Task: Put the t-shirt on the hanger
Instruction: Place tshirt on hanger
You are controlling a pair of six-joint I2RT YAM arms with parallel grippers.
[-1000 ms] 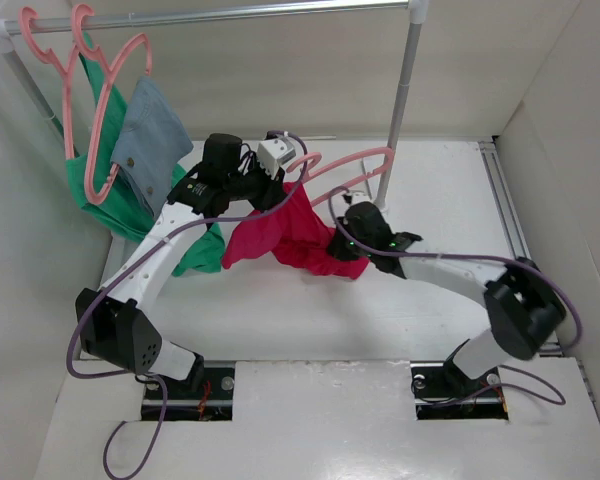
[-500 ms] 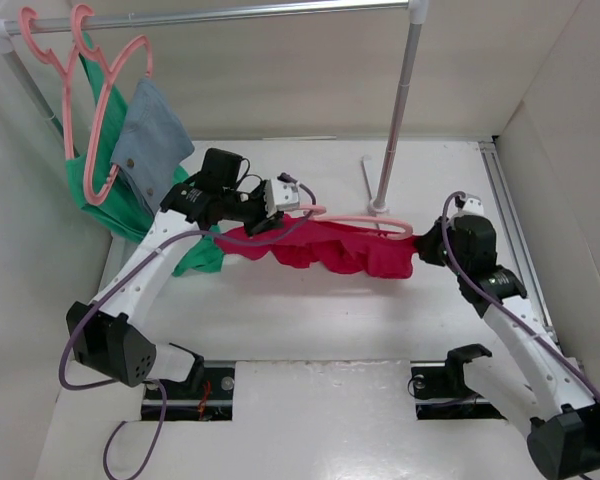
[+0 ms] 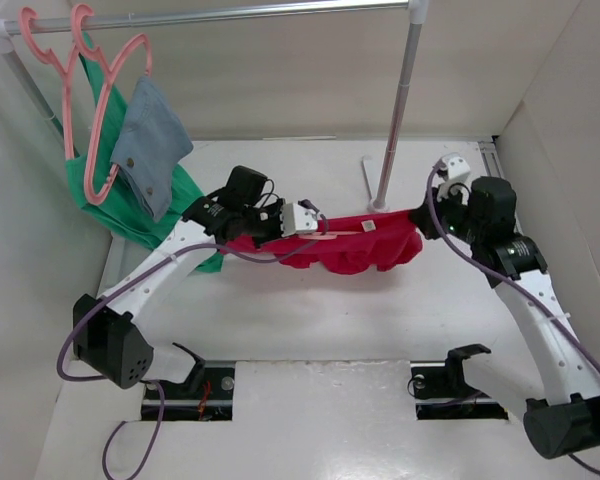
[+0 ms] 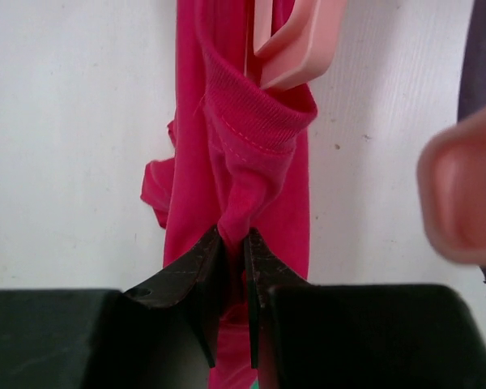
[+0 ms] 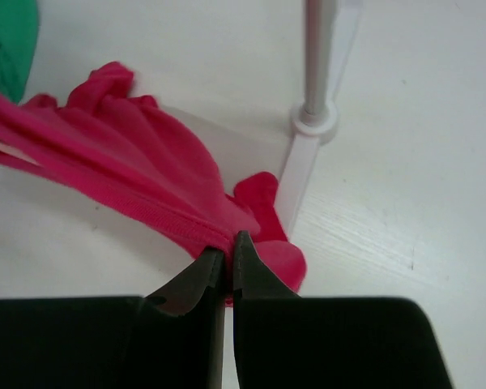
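The crimson t-shirt (image 3: 365, 245) hangs stretched in a band between my two grippers, low over the white table. My left gripper (image 3: 318, 228) is shut on a fold of ribbed hem (image 4: 227, 146) at its left end. A bar of the salmon-pink hanger (image 4: 304, 40) pokes out of the cloth just beyond the left fingertips; from above only a thin strip of the hanger (image 3: 332, 235) shows inside the shirt. My right gripper (image 3: 421, 222) is shut on the shirt's right edge (image 5: 121, 162), close to the rack's foot. A small white label (image 3: 368, 226) shows on top.
A clothes rack stands at the back; its right pole (image 3: 405, 100) comes down to a foot (image 5: 314, 121) just beyond the right gripper. Two pink hangers with a green garment (image 3: 110, 200) and a grey-blue denim garment (image 3: 145, 140) hang at the rail's left end. Walls enclose the table.
The right arm swung out to the right, drawing the t-shirt from a bunch into a stretched band. The left gripper moved toward the table's front and down. The hanger, once raised above the cloth, now lies inside it.
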